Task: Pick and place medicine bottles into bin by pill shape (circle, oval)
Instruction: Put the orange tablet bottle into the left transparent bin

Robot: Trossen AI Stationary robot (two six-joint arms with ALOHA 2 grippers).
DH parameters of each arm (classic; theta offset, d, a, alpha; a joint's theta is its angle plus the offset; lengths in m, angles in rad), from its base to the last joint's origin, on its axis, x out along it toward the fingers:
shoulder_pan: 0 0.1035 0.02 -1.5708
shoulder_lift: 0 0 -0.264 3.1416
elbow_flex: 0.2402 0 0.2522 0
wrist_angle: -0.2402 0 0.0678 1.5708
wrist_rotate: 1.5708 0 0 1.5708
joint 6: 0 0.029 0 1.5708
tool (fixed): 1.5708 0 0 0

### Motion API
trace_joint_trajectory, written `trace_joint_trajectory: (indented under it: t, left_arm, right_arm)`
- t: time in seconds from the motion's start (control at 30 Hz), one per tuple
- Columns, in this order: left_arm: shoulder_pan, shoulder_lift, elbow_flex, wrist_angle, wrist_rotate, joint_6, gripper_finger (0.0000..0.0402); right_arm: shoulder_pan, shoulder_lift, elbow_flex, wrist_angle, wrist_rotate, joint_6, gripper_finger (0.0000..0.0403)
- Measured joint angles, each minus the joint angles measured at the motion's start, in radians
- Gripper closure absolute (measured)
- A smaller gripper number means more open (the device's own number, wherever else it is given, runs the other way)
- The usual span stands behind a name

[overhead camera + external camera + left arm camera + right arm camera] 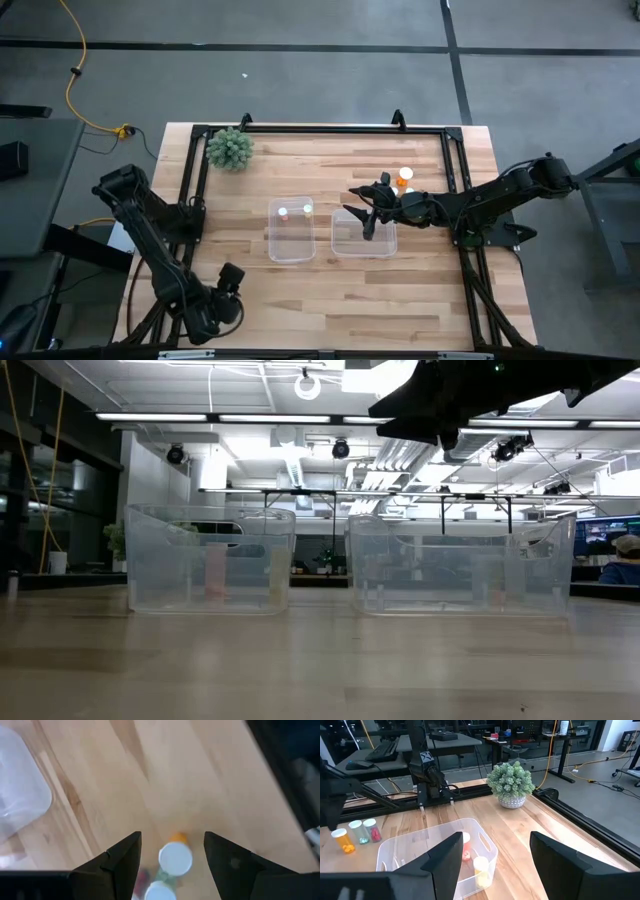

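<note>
Right tool [368, 212] hangs over the right clear tub [340, 247], its two fingers spread wide and holding nothing. Behind it, toward its own arm, an orange medicine bottle [404, 178] stands on the desk [400, 300] just outside the tub, with a second white cap [408, 190] close beside it. Ahead of the tool sits the left clear tub [272, 245], which holds two bottles [283, 211]. Farther beyond it, near the desk's back corner, stands the green plant [230, 150]. Left tool [229, 283] waits well apart, by the front edge of the desk. Its fingers [120, 860] stand wide apart; white caps [175, 858] show between them, though I cannot tell whether they touch.
</note>
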Motion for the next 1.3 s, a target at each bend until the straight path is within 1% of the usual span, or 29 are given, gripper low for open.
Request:
trace_joint_trajectory:
  t: [0.07,0.2,0.37,0.47,0.57,0.7,0.9,1.03,1.17,1.3]
  left_arm:
    - [0.0,0.001,0.0,-0.031,0.005,0.001,0.0197]
    - [0.0,0.0,0.0,-0.036,0.014,0.002,0.0197]
    - [-0.005,0.0,-0.014,-0.029,0.018,-0.005,0.0197]
    - [-0.005,0.0,-0.04,-0.018,0.044,-0.006,0.0197]
    - [-0.006,0.0,-0.051,0.008,0.031,-0.004,0.0197]
    - [-0.006,0.0,-0.054,0.023,0.017,0.033,0.0197]
    - [-0.009,0.0,-0.054,0.029,0.026,0.06,0.0197]
    - [-0.021,0.002,-0.054,0.034,0.014,0.122,0.0197]
    - [-0.021,0.035,-0.055,0.034,0.014,0.161,0.0197]
    - [-0.024,0.083,-0.055,0.037,0.013,0.164,0.0197]
  right_arm:
    - [0.0,0.0,0.0,-0.002,0.0,0.0,0.0179]
    - [0.0,0.0,0.0,-0.004,0.0,0.0,0.0179]
    - [0.0,0.0,0.0,-0.005,0.0,0.0,0.0179]
    - [0.0,0.0,0.0,-0.005,0.0,0.0,0.0179]
    - [0.0,0.0,0.0,-0.005,0.0,0.0,0.0179]
    - [0.0,0.0,0.0,-0.005,0.0,0.0,0.0179]
    - [0.0,0.0,0.0,-0.005,0.0,0.0,0.0179]
    - [0.0,0.0,0.0,-0.006,0.0,0.0,0.0179]
    - [0.0,0.0,0.0,-0.008,0.0,0.0,0.0179]
    - [0.0,0.0,0.0,-0.009,0.0,0.0,0.0179]
